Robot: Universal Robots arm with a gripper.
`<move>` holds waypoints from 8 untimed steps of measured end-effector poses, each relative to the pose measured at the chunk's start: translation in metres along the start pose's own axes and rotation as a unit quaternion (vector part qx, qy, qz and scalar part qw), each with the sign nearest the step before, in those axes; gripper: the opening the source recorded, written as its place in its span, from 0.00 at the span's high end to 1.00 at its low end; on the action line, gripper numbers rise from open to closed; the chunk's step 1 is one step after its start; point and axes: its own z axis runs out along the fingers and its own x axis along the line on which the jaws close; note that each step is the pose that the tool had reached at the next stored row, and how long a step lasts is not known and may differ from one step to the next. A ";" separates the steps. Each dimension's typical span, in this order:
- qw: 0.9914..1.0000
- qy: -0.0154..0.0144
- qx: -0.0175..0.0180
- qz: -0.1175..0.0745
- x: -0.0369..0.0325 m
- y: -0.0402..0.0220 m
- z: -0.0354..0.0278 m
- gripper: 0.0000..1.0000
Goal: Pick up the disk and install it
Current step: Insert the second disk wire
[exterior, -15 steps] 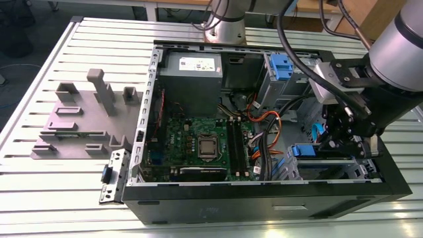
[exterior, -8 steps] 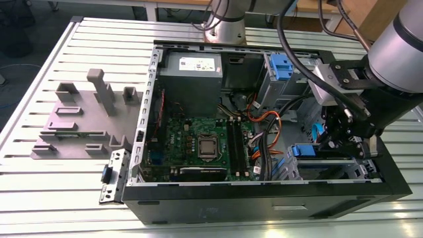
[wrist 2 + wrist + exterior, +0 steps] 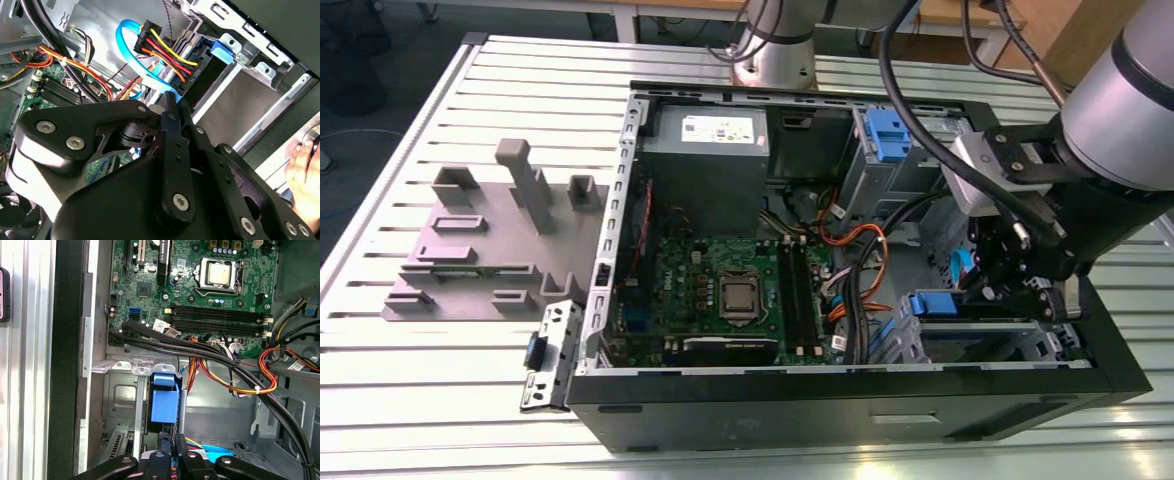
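The gripper [image 3: 1014, 285] is lowered into the open black computer case [image 3: 854, 390], at the metal drive bay by the case's front corner. Its dark jointed fingers [image 3: 172, 125] are drawn nearly together; whether anything is pinched cannot be told. The disk [image 3: 164, 402], with its blue plastic carrier handle, is seated upright in the bay, just beside the fingertips. The ribbed metal bench [image 3: 440, 400] carries a grey slotted holder [image 3: 480, 245].

My disk [image 3: 164, 405] sits slotted on edge in the metal drive bay [image 3: 120, 405] at the computer case's [image 3: 854, 400] front corner. Its blue plastic carrier handle [image 3: 937, 303] faces into the case's interior, toward the motherboard [image 3: 200, 285].
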 end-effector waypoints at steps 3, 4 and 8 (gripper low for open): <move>1.000 0.000 0.000 0.000 0.0000 0.0000 0.0001 0.84; 1.000 0.000 0.000 0.000 0.0000 0.0000 0.0001 0.84; 1.000 0.000 0.000 0.000 -0.0003 -0.0003 -0.0052 0.77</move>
